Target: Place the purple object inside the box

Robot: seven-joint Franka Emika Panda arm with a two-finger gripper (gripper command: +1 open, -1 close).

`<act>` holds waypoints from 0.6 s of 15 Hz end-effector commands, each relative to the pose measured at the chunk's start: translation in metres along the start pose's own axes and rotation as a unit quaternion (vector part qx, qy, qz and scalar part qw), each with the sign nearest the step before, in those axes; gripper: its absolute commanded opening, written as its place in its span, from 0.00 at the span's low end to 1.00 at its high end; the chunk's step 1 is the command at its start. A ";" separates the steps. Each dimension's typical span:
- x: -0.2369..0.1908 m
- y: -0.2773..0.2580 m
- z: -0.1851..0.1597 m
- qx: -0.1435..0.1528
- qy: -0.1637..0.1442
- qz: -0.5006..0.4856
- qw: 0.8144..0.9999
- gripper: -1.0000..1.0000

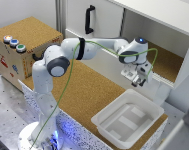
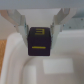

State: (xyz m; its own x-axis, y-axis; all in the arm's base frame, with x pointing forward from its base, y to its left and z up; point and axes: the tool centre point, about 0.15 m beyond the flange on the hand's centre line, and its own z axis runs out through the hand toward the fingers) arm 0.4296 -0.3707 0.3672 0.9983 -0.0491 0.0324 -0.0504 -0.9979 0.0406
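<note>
Gripper (image 1: 139, 80) clamped on purple object (image 2: 41, 42) near box (image 1: 105, 117) far rim; early release risks it landing outside.

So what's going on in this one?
A single robot arm is carrying a small dark purple block in its gripper; the wrist view shows the fingers closed on the block's sides. The gripper hangs above the white box, near its far edge. The box looks empty, so the block has not been set down yet. A cork-topped crate with coloured buttons sits off at the exterior view's left.
</note>
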 end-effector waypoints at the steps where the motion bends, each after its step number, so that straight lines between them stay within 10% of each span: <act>1: -0.046 0.025 0.081 -0.016 -0.010 -0.012 1.000 0.00; 9: -0.062 0.029 0.135 -0.034 -0.062 -0.010 0.997 0.00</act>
State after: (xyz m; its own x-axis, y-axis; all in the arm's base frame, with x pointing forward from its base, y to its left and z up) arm 0.3730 -0.3975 0.2653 0.9973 -0.0400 -0.0609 -0.0361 -0.9973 0.0637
